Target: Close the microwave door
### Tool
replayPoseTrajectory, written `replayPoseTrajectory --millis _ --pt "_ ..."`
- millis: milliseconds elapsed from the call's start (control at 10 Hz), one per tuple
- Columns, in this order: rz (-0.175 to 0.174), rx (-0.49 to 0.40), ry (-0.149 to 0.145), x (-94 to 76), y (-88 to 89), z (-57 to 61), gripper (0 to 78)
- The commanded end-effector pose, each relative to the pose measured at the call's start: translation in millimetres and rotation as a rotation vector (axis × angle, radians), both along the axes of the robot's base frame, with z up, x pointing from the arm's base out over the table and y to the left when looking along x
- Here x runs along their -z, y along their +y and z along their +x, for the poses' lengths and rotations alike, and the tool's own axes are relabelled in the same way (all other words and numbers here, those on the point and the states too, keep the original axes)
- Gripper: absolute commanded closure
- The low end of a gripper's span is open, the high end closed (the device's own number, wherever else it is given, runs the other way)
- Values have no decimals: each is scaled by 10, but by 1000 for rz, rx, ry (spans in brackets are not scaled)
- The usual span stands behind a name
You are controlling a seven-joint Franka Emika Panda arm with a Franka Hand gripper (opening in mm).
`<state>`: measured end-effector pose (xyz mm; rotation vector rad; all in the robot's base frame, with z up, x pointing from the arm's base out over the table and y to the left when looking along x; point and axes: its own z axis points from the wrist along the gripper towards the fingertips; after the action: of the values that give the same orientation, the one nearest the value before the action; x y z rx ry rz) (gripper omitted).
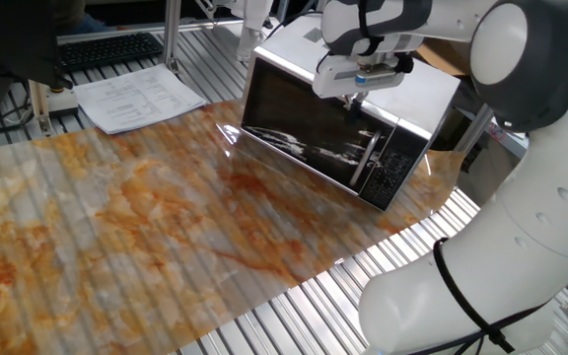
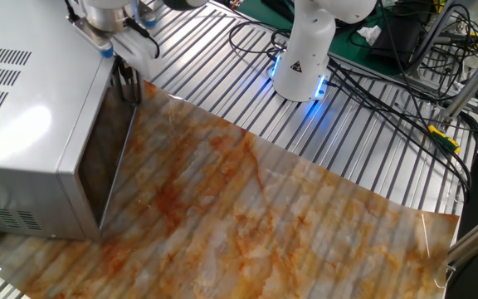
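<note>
The white microwave (image 1: 414, 83) stands at the far right of the table; in the other fixed view it fills the left side (image 2: 23, 100). The microwave door (image 1: 299, 126), dark glass with a silver bar handle (image 1: 370, 164), is nearly flush with the black keypad panel (image 1: 398, 170). In the other fixed view the door (image 2: 110, 158) shows edge-on, almost against the body. My gripper (image 1: 356, 105) points down in front of the door's upper edge near the handle and touches it; it also shows in the other fixed view (image 2: 127, 85). Its fingers look together and hold nothing.
A marbled orange mat (image 1: 166, 217) covers the table in front of the microwave. Papers (image 1: 136, 99) and a keyboard (image 1: 106, 47) lie at the back left. The robot base (image 2: 305, 50) and several cables (image 2: 388, 79) sit beyond the mat.
</note>
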<state>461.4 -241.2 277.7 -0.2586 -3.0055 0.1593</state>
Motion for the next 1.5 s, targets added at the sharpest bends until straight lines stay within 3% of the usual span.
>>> replayPoseTrajectory --millis 100,700,800,900,1000,1200,1300,1500 --pt "-11 25 -14 -79 -97 38 776" --pt "-9 93 -3 -261 148 -112 776" --pt "14 103 -3 -289 222 -148 776" --pt "16 104 -3 -289 227 -149 776" --pt "22 140 -5 -297 358 -150 776" --pt "26 209 -9 -283 592 -65 776" --pt "27 219 -9 -277 624 -26 776" --pt "24 246 -9 -297 697 171 776"
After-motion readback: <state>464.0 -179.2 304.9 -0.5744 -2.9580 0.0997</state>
